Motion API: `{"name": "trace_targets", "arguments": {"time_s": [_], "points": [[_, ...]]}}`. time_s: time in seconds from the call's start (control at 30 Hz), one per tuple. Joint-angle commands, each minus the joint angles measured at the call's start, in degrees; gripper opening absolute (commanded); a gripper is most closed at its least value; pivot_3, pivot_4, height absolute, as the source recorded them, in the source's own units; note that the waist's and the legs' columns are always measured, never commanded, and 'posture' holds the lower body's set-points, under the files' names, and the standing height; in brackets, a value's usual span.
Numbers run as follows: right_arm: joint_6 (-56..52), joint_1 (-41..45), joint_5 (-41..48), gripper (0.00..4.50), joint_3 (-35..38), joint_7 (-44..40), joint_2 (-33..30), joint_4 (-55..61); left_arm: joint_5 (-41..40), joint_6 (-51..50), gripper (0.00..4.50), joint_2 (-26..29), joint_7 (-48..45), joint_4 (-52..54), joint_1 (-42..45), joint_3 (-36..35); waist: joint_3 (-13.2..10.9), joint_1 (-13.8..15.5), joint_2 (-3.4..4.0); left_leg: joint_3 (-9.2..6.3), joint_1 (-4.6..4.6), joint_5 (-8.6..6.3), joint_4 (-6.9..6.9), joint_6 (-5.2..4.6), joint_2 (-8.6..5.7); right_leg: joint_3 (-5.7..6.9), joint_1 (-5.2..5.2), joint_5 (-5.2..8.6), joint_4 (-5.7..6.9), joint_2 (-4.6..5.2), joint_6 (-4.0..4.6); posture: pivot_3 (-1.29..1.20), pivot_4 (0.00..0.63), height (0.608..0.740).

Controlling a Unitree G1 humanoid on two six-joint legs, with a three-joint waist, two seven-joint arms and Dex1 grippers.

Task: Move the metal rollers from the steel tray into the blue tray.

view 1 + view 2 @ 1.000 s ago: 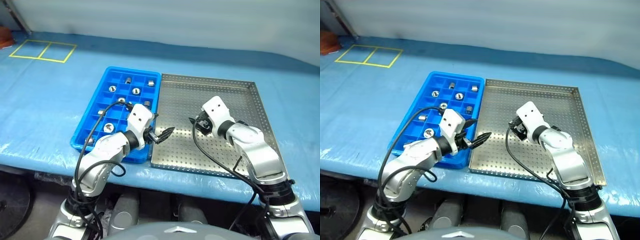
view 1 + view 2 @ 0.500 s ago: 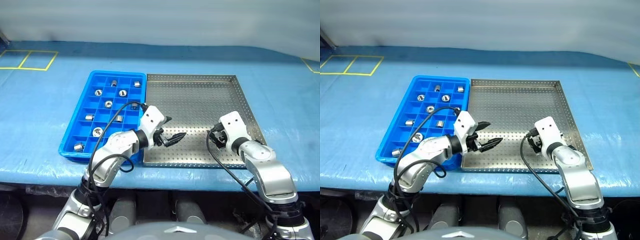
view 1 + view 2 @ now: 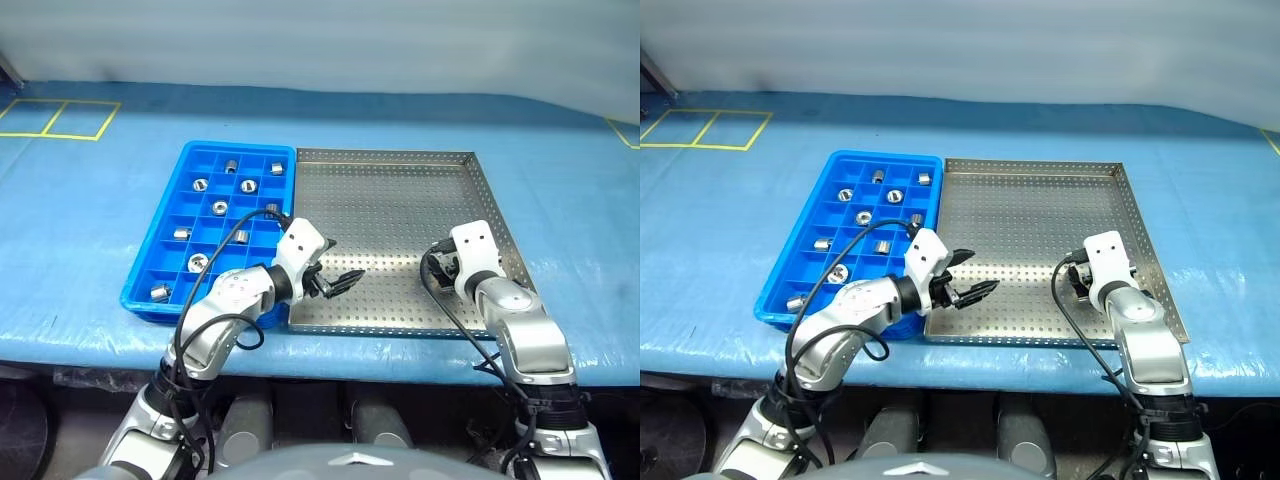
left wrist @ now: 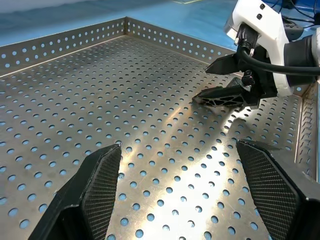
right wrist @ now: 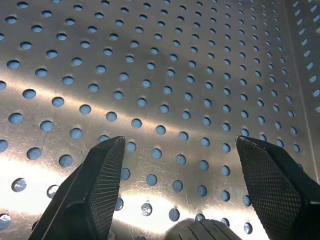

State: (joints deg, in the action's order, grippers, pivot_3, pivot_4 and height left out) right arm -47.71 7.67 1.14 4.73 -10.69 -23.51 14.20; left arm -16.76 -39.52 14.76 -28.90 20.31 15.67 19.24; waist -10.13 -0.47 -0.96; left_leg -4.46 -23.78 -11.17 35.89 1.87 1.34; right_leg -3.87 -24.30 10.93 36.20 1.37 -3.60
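Both jaws are spread wide with nothing held between them. Left gripper (image 3: 345, 281) hangs low over the near-left part of the steel tray (image 3: 400, 170), just past the edge where it meets the blue tray (image 3: 160, 262), fingers aimed to the right across the perforated floor. Right gripper (image 4: 220, 80) sits over the near-right part of the same tray, close to its right rim, tilted down at the floor; in the left wrist view you can see its two black fingers apart, the lower one very close to the metal, though I can't tell if it actually touches.

Steel tray looks bare as far as I can see, except for a dark ribbed roller by the right gripper; the left wrist view shows plain perforated sheet between the fingers, the right one shows the roller at its bottom edge. Its left side sits right up against the blue tray, and the pair rest on a worktop (image 3: 90, 200) covered in blue sheeting.

All the other metal rollers (image 3: 220, 208) I can spot are in the blue tray, each alone in a compartment. Two in the far row, two in the next, then singles scattered down the middle and left columns, with one (image 3: 159, 293) in the near-left corner area. I count around ten but the left arm covers the near-right bit of that tray, so can't say what's under there.

Yellow tape squares (image 3: 55, 118) are marked on the worktop at far left.
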Motion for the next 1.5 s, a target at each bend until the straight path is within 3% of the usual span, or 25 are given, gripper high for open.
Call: {"name": "trace_targets", "arguments": {"time_s": [0.03, 0.47, 0.83, 0.97, 1.07, 1.1, 1.5], "points": [[1.3, 0.29, -0.08, 3.72, 1.98, 0.55, -0.13, 3.18, -0.27, 0.5, 4.01, -0.18, -0.14, 2.85, -0.03, -0.22, 0.0, 0.0, 0.0, 0.0, 0.0, 0.0, 0.0, 0.0, 0.0, 0.0, 0.0, 0.0, 0.0, 0.0, 0.0, 0.12, 0.15, 0.74], [-7.55, -1.83, 0.4, 3.72, 3.95, -1.95, -4.44, 12.86, -0.45, 1.16, 4.01, -1.79, -0.62, 2.05, -0.36, 0.98, 0.01, -0.03, 0.03, -0.01, 0.0, 0.0, 0.0, 0.0, -0.01, -0.01, -0.02, 0.0, 0.04, -0.01, 0.0, 0.1, 0.15, 0.74], [-11.58, -4.6, 2.41, 3.72, 5.22, -1.74, -1.81, 11.11, -0.26, 1.11, 4.01, -1.68, -0.79, 1.98, -0.57, 1.16, 0.02, -0.1, 0.04, 0.01, 0.03, 0.01, 0.05, -0.01, -0.01, -0.04, -0.02, 0.0, 0.15, -0.01, 0.0, 0.1, 0.15, 0.74], [-11.86, -4.59, 1.92, 2.88, 5.52, -0.71, -1.54, 9.36, -0.16, 0.97, 4.01, -1.5, -0.64, 2.05, -0.48, 0.88, 0.02, -0.1, 0.04, 0.01, 0.03, 0.01, 0.06, -0.02, -0.02, -0.04, -0.02, 0.0, 0.15, 0.01, 0.0, 0.11, 0.15, 0.74], [-11.99, -4.33, 2.08, 1.82, 5.42, -0.67, -1.53, 9.51, -0.12, 0.91, 4.01, -1.33, -0.53, 2.15, -0.67, 0.66, 0.03, -0.05, 0.04, 0.01, 0.03, 0.01, 0.06, -0.02, -0.02, -0.04, -0.02, 0.0, 0.15, 0.0, 0.0, 0.11, 0.15, 0.74], [-12.11, -4.13, 2.04, 1.7, 5.34, -0.56, -1.48, 9.7, -0.11, 0.89, 4.01, -1.29, -0.49, 2.17, -0.73, 0.6, 0.03, -0.06, 0.05, 0.0, 0.03, 0.01, 0.06, -0.02, -0.02, -0.04, -0.02, 0.0, 0.15, 0.0, 0.0, 0.11, 0.15, 0.74], [-7.82, 1.06, 6.15, 1.7, 0.28, -5.54, -0.48, 14.7, -0.14, -1.87, 4.01, 1.53, 2.08, 7.64, -3.06, -2.63, 0.03, -0.23, 0.05, 0.01, 0.03, 0.01, 0.05, -0.02, -0.01, -0.05, -0.08, 0.0, 0.22, -0.01, 0.01, 0.14, 0.15, 0.74]]}}
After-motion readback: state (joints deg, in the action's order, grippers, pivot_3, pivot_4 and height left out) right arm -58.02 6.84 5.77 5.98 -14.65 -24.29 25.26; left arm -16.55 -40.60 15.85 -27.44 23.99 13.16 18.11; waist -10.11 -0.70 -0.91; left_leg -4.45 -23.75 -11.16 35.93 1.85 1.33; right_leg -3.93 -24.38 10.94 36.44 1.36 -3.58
